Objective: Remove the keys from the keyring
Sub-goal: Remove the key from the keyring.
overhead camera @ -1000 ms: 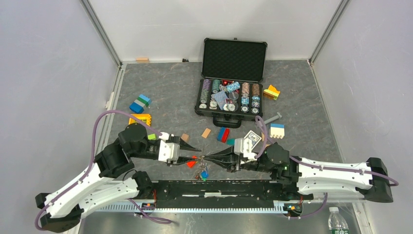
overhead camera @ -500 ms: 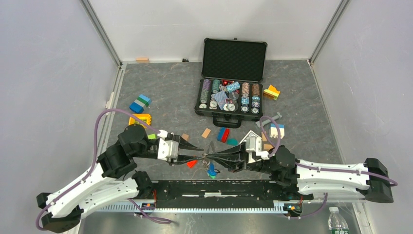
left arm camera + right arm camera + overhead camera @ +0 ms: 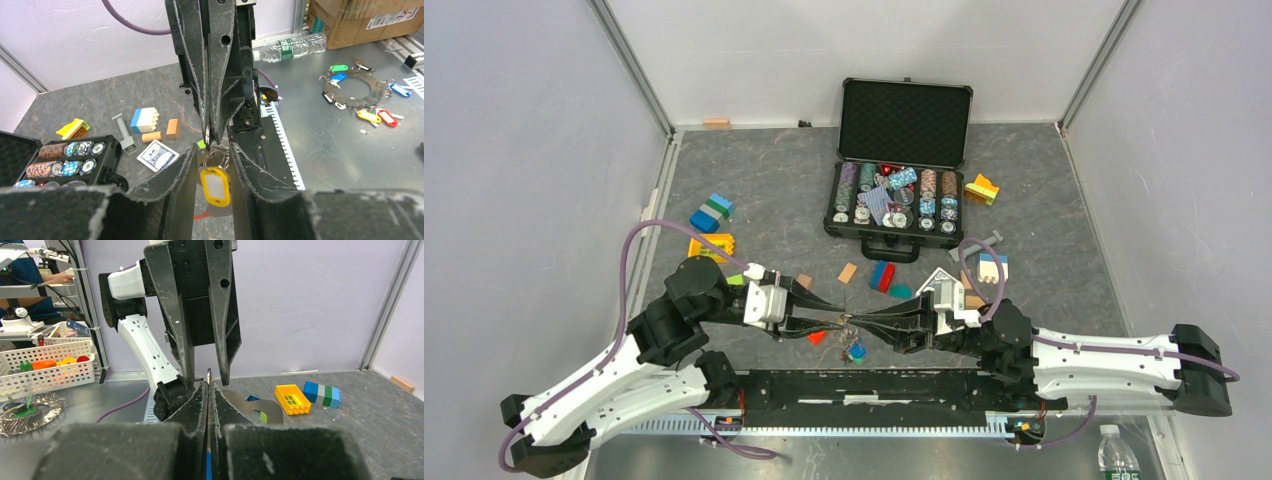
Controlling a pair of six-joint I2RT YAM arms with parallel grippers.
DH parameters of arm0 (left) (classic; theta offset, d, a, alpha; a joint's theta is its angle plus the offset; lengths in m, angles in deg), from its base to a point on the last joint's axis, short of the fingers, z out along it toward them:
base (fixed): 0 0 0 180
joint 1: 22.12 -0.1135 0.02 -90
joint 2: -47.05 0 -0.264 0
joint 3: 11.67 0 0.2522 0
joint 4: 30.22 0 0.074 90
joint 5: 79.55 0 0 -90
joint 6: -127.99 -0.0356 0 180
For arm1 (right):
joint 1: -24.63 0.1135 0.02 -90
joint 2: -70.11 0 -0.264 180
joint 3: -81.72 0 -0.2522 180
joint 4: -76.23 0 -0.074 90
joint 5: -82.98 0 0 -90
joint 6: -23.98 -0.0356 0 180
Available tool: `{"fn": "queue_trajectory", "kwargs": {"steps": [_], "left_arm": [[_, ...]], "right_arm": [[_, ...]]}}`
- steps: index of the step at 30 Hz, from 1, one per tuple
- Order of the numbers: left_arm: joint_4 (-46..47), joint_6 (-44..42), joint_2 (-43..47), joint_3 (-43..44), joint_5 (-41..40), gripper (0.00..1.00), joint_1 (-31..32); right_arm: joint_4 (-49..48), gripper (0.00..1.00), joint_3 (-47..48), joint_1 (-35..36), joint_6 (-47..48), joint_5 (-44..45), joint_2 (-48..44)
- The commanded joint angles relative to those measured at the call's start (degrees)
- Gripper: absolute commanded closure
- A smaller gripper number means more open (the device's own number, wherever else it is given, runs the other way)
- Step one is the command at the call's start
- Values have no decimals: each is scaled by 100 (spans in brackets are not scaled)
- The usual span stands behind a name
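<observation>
- The right gripper (image 3: 856,322) has its jaws pressed fully together, pinching the thin wire of the keyring (image 3: 207,134) at the very fingertips.
- The left gripper (image 3: 839,318) has its jaws a narrow way apart. In the left wrist view a yellow-covered key (image 3: 215,186) fills the gap between its fingers (image 3: 175,185). Whether the pads press on it or only flank it cannot be told.
- In the right wrist view the two left fingers stand on either side of the keyring's edge, with a gap on each side.
- The two grippers meet tip to tip above the near middle of the grey table (image 3: 774,180), and the keyring is held up off it between them.
- The keys (image 3: 854,350) hang below the keyring. From above, a blue-covered key (image 3: 856,351) shows under the right fingertips and a red toy piece on the table (image 3: 817,337) under the left ones.
- Farther back on the table stands an open poker chip case (image 3: 904,120), its lid upright and its chips in rows.
- Toy blocks (image 3: 712,212) lie scattered around the table, and a playing card (image 3: 158,155) lies near the right arm.
- Off the table, on a metal bench, lie a water bottle (image 3: 287,47) and a disc of spare coloured tags (image 3: 357,90).
</observation>
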Motion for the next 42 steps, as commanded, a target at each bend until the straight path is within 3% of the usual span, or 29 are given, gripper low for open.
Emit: {"fn": "queue_trajectory", "kwargs": {"steps": [1, 9, 23, 25, 30, 33, 42], "left_arm": [[337, 248, 66, 2, 186, 63, 15], [346, 268, 30, -15, 266, 73, 15], [346, 309, -138, 12, 285, 70, 14], [346, 306, -148, 26, 285, 74, 15], [346, 294, -150, 59, 276, 97, 15], [309, 243, -140, 82, 284, 98, 13], [-500, -336, -281, 423, 227, 98, 7]], "right_arm": [[-365, 100, 8, -12, -21, 94, -111], [-387, 100, -19, -8, -15, 102, -119], [-408, 100, -25, -10, -5, 6, -139], [-400, 100, -23, -11, -2, -7, -128], [-327, 100, -11, -10, 36, -1, -109], [-22, 100, 80, -11, 196, 53, -102], [1910, 70, 807, -15, 967, 484, -275]]}}
